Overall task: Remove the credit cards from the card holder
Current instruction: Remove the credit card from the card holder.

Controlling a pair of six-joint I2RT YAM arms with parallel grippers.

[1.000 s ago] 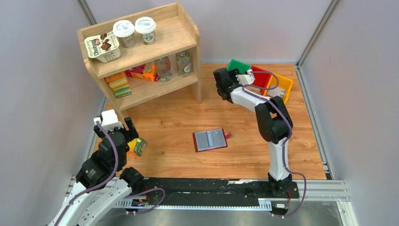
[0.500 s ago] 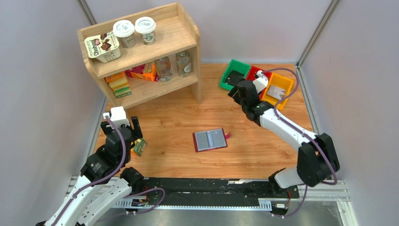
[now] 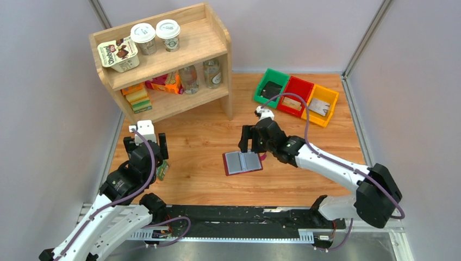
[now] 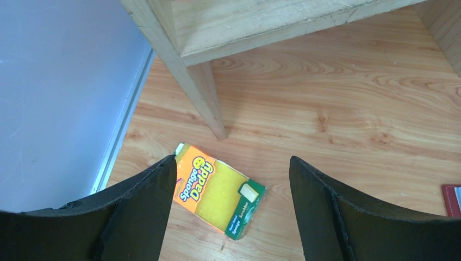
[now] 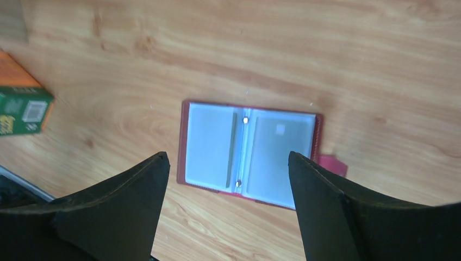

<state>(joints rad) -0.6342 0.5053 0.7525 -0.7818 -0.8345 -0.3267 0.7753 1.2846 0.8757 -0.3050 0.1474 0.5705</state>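
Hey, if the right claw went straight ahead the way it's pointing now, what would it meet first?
Probably the card holder. The right claw is open, and in its wrist view the holder lies spread flat, framed between its fingers. The gap down to it is unclear.

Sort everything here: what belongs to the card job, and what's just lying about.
Job: card holder, open; right gripper, open, by it; black card in green bin.
Lying about: sponge pack, shelf, cups, bottles.
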